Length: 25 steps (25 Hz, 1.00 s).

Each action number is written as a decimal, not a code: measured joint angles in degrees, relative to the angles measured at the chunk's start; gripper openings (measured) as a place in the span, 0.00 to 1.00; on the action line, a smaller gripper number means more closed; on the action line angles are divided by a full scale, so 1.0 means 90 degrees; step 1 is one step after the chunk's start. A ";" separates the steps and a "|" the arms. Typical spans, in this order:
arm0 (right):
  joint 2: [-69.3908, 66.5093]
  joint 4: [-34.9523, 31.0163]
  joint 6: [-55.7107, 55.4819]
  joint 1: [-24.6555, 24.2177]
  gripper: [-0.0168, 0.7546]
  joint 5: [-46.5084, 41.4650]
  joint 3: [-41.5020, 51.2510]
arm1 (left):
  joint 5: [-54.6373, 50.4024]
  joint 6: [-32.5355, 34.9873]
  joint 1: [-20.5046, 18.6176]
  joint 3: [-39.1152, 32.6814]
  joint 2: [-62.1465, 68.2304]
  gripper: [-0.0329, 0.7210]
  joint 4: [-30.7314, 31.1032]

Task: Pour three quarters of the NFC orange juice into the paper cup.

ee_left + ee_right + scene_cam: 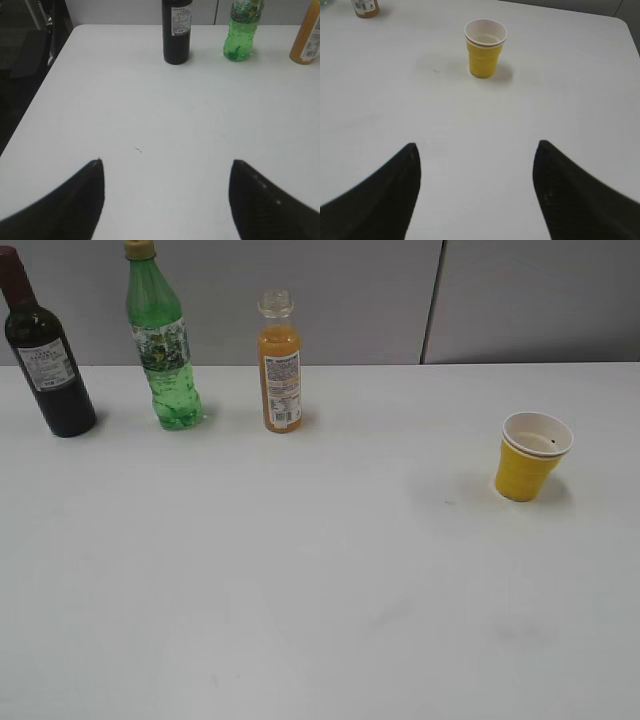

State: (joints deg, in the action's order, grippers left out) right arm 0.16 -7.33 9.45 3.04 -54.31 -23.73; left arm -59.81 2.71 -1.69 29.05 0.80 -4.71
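NFC orange juice (281, 370) stands upright and uncapped at the back of the bench (300, 580), rightmost of 3 bottles, just beside the green bottle (160, 345) with the wine bottle (45, 355) further left; paper cup (533, 455) stands upright, well apart to the right. Left tool (167, 197) and right tool (475, 192) both hang wide open over bare bench, holding nothing (neither near its target). Judgement: step in hand is the reach, so close on the label band below the open neck, keep the bottle vertical, and avoid nudging the green bottle.
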 joint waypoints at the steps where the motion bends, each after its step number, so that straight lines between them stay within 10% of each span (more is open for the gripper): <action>1: 0.0000 0.0000 0.0000 0.0000 0.71 0.0000 0.0000 | 0.0000 0.0000 0.0000 0.0000 0.0000 0.83 0.0000; 25: 0.0000 0.0132 0.0061 0.0000 0.80 0.1510 -0.0132 | 0.0000 0.0000 0.0000 0.0000 0.0000 0.83 0.0000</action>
State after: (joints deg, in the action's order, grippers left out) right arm 0.16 -6.13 9.99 3.04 -40.72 -24.92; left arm -59.81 2.71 -1.69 29.05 0.80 -4.71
